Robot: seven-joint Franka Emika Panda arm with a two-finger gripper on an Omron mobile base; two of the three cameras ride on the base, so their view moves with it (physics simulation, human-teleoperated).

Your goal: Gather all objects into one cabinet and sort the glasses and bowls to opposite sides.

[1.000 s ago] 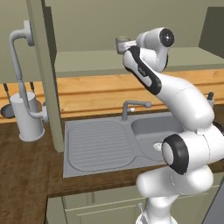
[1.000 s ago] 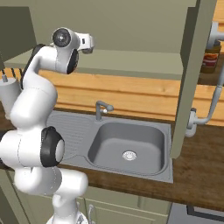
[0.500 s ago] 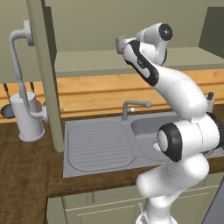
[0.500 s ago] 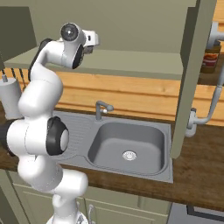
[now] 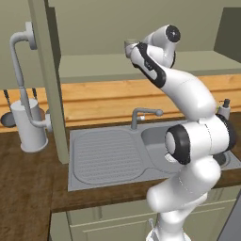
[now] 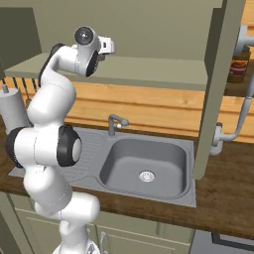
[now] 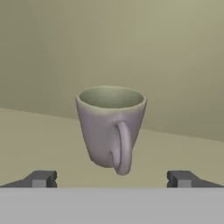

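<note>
Left base view: the arm is rising from lower right and reaching up into the open cabinet. The gripper is sitting at shelf height; its fingers are too small here to read. A mug is showing as a small grey shape right at the hand's tip; contact cannot be judged from this side. The door is standing open, edge-on, with its handle facing left. Below are lying the sink and faucet; a white canister is standing on the counter at left.

Right base view: the arm is coming up from lower left, the hand pointing into the cabinet above the shelf. The other door is hanging open at right. The sink is lying under the arm.

Hand view: the mug is standing upright on the shelf, handle facing the camera, centred between the two fingertips. The jaws are standing fully apart, one tip well off each side of the mug, touching nothing and holding nothing.
</note>
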